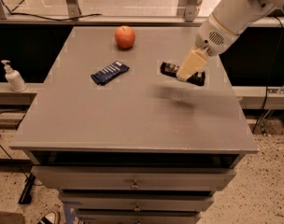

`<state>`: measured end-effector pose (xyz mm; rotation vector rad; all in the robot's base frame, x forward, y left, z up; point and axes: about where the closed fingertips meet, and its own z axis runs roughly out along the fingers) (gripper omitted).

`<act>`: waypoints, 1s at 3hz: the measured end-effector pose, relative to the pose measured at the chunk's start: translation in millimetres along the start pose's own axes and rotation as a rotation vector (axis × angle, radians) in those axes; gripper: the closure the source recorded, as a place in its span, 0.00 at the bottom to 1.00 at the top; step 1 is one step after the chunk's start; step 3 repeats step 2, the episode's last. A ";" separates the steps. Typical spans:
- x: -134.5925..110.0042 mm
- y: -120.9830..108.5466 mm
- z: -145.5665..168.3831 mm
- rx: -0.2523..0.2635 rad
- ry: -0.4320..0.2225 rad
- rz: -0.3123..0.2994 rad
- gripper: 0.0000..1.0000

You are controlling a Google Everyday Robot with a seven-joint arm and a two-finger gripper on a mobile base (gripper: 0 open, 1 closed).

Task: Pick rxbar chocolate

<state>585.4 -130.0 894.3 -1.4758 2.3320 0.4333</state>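
The rxbar chocolate (168, 69), a flat bar in a black wrapper, is held crosswise in my gripper (185, 73) over the right rear part of the grey table (132, 120). The gripper's cream fingers (190, 63) are shut on the bar's middle, so only its two dark ends show. The bar hangs a little above the tabletop, and a blurred shadow lies under it. The white arm reaches in from the upper right.
A dark blue-wrapped bar (110, 73) lies left of the centre. A red apple (125, 37) sits at the back. A white pump bottle (13, 77) stands on a ledge to the left. The table has drawers below, and its right edge is near the gripper.
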 end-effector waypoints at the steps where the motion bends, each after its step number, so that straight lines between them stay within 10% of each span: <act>1: -38.1 24.4 -27.5 -0.056 -0.137 0.040 1.00; 3: -38.1 24.4 -27.4 -0.056 -0.137 0.040 1.00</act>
